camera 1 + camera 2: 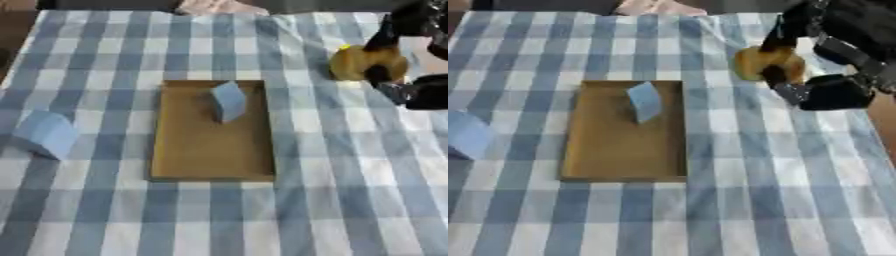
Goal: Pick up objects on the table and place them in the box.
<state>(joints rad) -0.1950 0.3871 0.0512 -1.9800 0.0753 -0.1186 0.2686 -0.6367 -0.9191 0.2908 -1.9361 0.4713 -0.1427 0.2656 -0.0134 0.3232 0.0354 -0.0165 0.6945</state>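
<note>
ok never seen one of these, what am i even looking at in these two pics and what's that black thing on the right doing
Both pictures come from the same moment: they are the left and right eyes of a camera in a humanoid robot's head, looking down at a table covered in a blue and white checked cloth.

The black thing is the robot's right hand, coming in from the right side. Its fingers are curled round a round yellowish-brown object near the table's far right part. I cannot tell what that object is.

In the middle lies a shallow brown box, open on top. A pale blue block already stands inside it, near the far end. Another pale blue block sits on the cloth at the left, outside the box.

The robot's left hand does not show.
</note>
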